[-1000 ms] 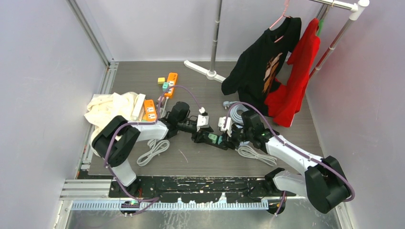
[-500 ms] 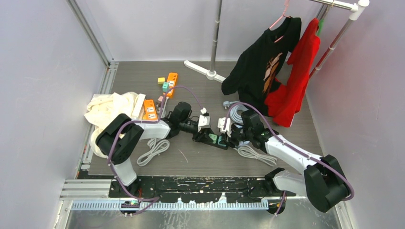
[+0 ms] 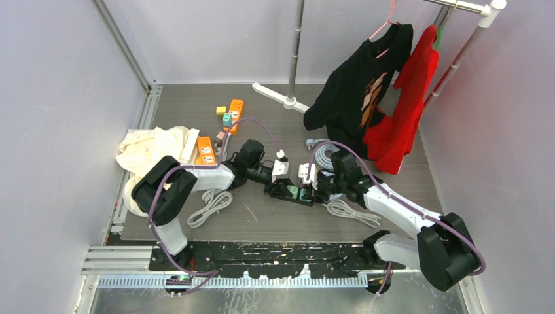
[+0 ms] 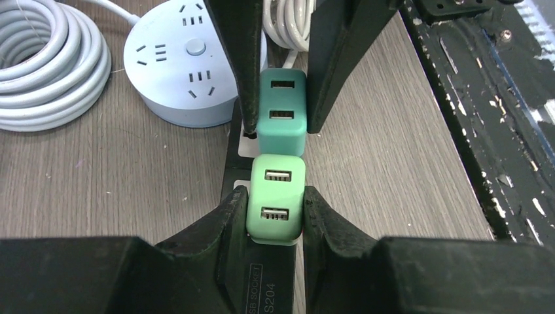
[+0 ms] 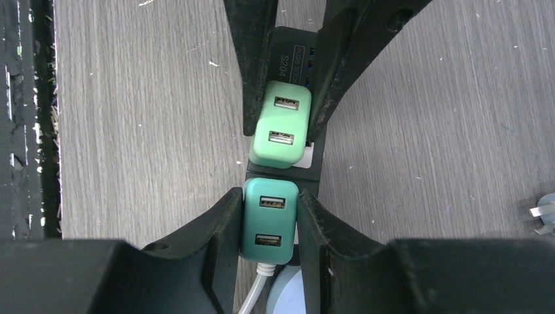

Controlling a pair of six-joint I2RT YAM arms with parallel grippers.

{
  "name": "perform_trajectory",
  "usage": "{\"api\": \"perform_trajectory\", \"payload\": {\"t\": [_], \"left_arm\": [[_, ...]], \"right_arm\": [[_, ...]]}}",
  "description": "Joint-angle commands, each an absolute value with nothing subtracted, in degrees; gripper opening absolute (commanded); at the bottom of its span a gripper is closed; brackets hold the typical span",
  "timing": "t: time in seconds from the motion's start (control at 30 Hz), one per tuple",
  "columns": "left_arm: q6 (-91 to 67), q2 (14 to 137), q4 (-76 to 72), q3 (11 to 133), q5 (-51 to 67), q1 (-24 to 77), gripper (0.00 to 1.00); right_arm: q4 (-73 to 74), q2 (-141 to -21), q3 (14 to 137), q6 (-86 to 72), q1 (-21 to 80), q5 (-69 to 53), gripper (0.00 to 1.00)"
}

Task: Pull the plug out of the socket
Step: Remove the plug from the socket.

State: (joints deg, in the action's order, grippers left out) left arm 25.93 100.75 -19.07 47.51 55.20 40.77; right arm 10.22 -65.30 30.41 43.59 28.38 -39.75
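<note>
A black socket strip [image 3: 280, 191] lies on the grey table, between my two grippers. Two USB plugs sit on it side by side. My left gripper [image 4: 275, 196] is shut on the light green plug [image 4: 275, 203], one finger on each side. My right gripper [image 5: 269, 199] is shut on the darker teal plug [image 5: 269, 219]. In the left wrist view the teal plug [image 4: 281, 111] shows beyond, between the right arm's fingers. In the right wrist view the light green plug [image 5: 280, 131] shows between the left arm's fingers. Both plugs still sit on the strip [image 5: 316, 167].
A round pale blue socket [image 4: 180, 59] with a coiled grey cable [image 4: 46, 59] lies just past the strip. White cable bundles [image 3: 209, 206] [image 3: 347, 210], orange strips [image 3: 206, 150] [image 3: 234, 108], a cream cloth [image 3: 150, 152], the rack foot [image 3: 281, 97] and hanging shirts [image 3: 363, 85] surround the arms.
The left wrist has edged slightly to the right. The strip and both plugs have stayed where they were.
</note>
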Motion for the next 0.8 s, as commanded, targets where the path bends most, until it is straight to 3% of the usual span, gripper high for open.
{"api": "perform_trajectory", "payload": {"t": [0.0, 0.3, 0.57, 0.77], "left_arm": [[32.4, 98.8, -11.4, 46.1, 50.1, 41.9, 0.00], [34.4, 98.9, -10.7, 44.1, 46.0, 42.1, 0.00], [34.2, 100.0, -7.8, 46.2, 45.2, 42.4, 0.00], [33.7, 100.2, -6.0, 46.1, 45.1, 42.3, 0.00]], "right_arm": [[13.3, -64.6, 32.9, 40.8, 28.2, -40.5, 0.01], [31.1, -63.2, 34.8, 58.9, 26.5, -37.5, 0.01], [15.5, -63.4, 35.7, 37.4, 27.2, -42.8, 0.01], [13.7, -63.8, 36.7, 35.6, 24.5, -42.2, 0.01]]}}
